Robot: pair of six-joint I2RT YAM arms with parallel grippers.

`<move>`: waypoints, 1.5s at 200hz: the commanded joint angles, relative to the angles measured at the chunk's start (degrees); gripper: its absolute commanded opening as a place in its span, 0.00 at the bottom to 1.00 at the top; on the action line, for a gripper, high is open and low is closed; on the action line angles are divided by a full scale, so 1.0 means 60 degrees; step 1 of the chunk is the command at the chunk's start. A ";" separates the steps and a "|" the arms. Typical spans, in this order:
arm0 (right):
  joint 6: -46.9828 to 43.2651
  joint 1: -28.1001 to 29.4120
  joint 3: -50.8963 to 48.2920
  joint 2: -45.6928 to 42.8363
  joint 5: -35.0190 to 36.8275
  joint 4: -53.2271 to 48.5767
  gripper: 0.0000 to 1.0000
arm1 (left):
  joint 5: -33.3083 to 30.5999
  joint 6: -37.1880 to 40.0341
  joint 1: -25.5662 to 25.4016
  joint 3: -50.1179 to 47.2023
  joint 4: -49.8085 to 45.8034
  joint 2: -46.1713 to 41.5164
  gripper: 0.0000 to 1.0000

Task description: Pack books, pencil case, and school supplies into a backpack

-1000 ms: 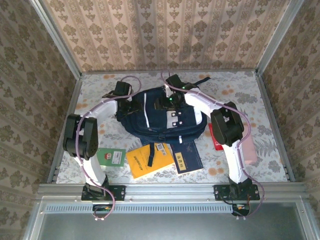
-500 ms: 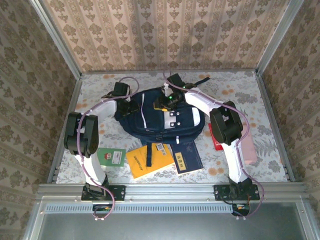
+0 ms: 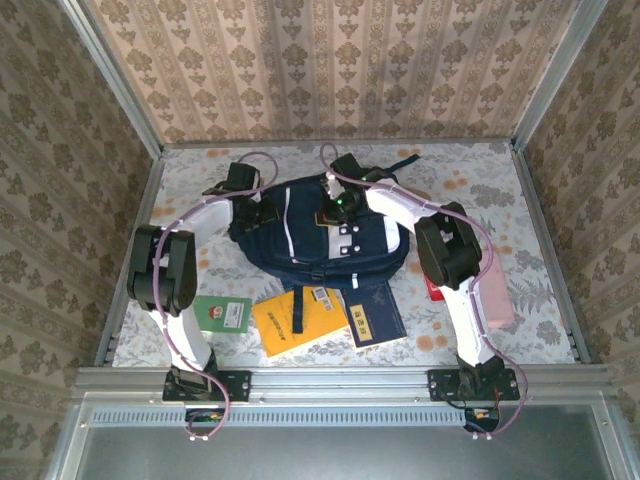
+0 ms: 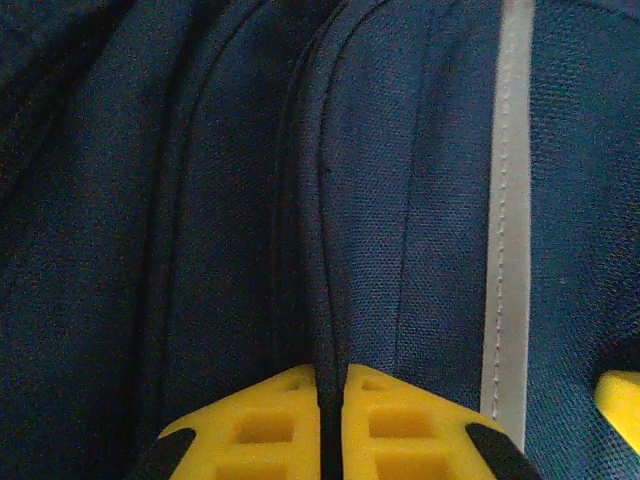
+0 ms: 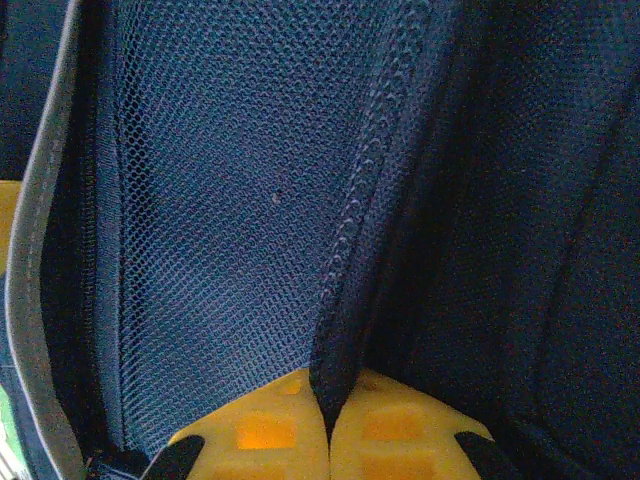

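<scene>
Lying patch-up, backpack [image 3: 272,245] long axis left-right; left jaws, right jaws each clamped on backpack fabric fold.

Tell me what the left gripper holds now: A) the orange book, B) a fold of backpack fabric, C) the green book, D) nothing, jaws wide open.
B: in the left wrist view the left gripper is shut on a navy seam ridge of the backpack.

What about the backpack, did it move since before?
Yes, a little. The backpack has shifted to the left: its near edge sits about as close to the orange-yellow book, which stayed put, as before.
</scene>
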 commanded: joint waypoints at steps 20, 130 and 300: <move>0.1531 0.0054 -0.0246 -0.1387 -0.1123 0.0656 0.00 | -0.0218 0.0596 -0.0222 0.0502 -0.1160 -0.2358 0.25; 0.5993 -0.0621 -0.0984 -0.2860 -0.1083 0.2257 0.00 | -0.2233 0.0690 -0.2884 -0.2614 -0.1278 -0.5656 0.36; 0.5305 -0.1240 -0.1541 -0.4688 -0.2256 0.1841 0.00 | -0.5039 0.4162 -0.5977 -0.7464 0.4054 -0.8726 0.49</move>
